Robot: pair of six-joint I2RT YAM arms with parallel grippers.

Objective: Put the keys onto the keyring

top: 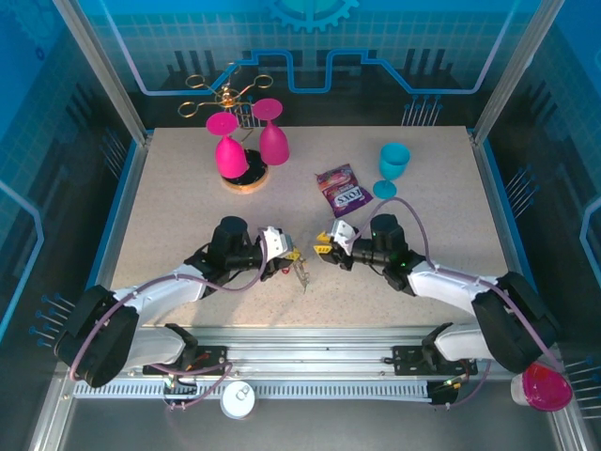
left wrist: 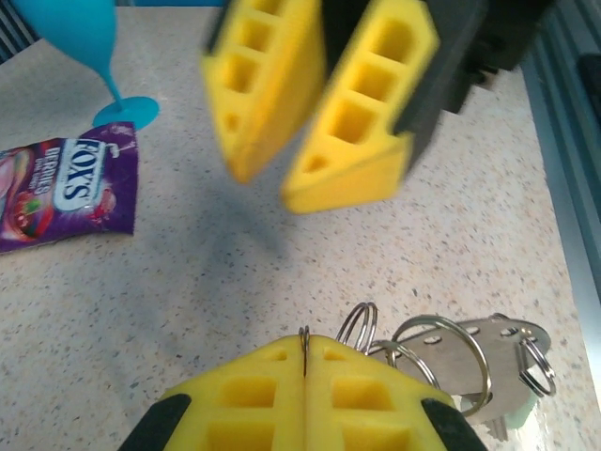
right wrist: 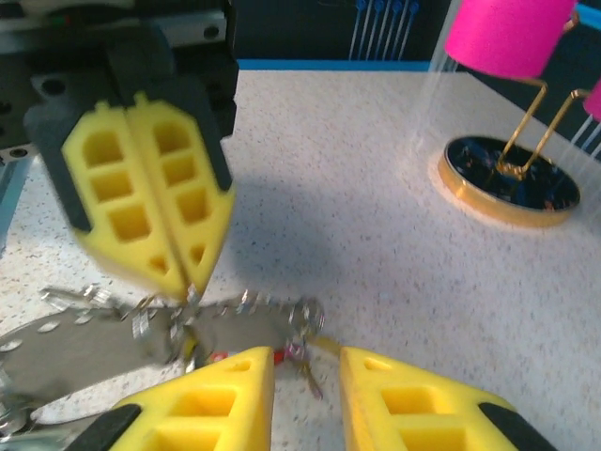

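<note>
Steel, thin and slick: the keyring (left wrist: 304,340) is pinched edge-on between the pressed-together left fingers (left wrist: 254,399), lower centre. Just beside, lower right, the keys (left wrist: 493,357) look light, rigid, prone to swing; the spread right fingers (right wrist: 225,399) should probably take a flat head.

**Two-armed manipulator: outer features of the arms and hands.**

The left arm (top: 160,301) and right arm (top: 451,287) are built alike. Each has a bulky black rounded base housing (top: 94,343), a smooth white link, a black cylindrical joint motor (top: 230,235) and a white wrist block (top: 272,241). A purplish-grey cable (top: 419,221) loops loosely along each arm. The left hand (top: 292,255) and right hand (top: 323,250) each carry two yellow wedge-shaped fingers (right wrist: 216,395). These are moulded with rows of rectangular hollows, taper to blunt tips and are backed by black carriers (right wrist: 52,141). A small green light (top: 403,265) shows on the right arm beside its joint motor.
</note>
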